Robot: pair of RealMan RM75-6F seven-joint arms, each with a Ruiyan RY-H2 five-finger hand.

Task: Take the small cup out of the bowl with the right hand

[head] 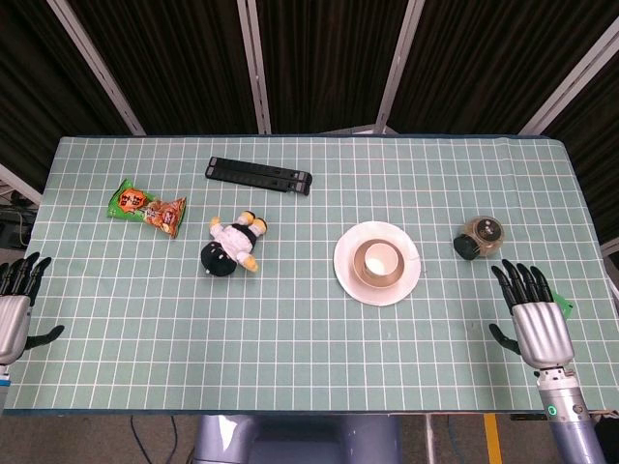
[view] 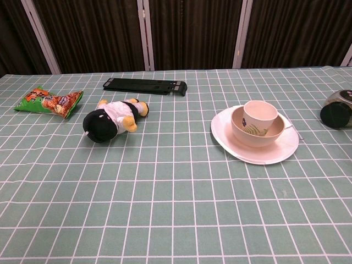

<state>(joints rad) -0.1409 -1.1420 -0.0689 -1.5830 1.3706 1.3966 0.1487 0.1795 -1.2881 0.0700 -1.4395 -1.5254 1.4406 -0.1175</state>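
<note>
Since nothing is held yet, the grasp is judged not started: the right hand (head: 534, 324) is seen in the head view held above the table's near right edge, fingers spread and empty, well apart from the bowl (view: 257, 130). The left hand (head: 14, 309) is parked at the near left edge, fingers likewise apart, nothing in it. The small cup (view: 259, 114) is seated upright inside the bowl, which is itself carried on a white plate (view: 258, 154) right of table centre; the cup rim stands above the bowl rim in the chest view. Risks are judged as follows. The dark jar (head: 480, 238) lies on its side between the right hand and the plate, so a straight reach could knock it and set it rolling. The cup is close to the bowl wall, so thick fingers may wedge against the bowl and lift or drag bowl and plate together. A side push on the cup rim could tip it inside the bowl. An approach from above, clear of the jar, is suggested. The plush toy (head: 232, 245), snack packet (head: 146, 207) and black stand (head: 260, 175) are well away and not a concern.
</note>
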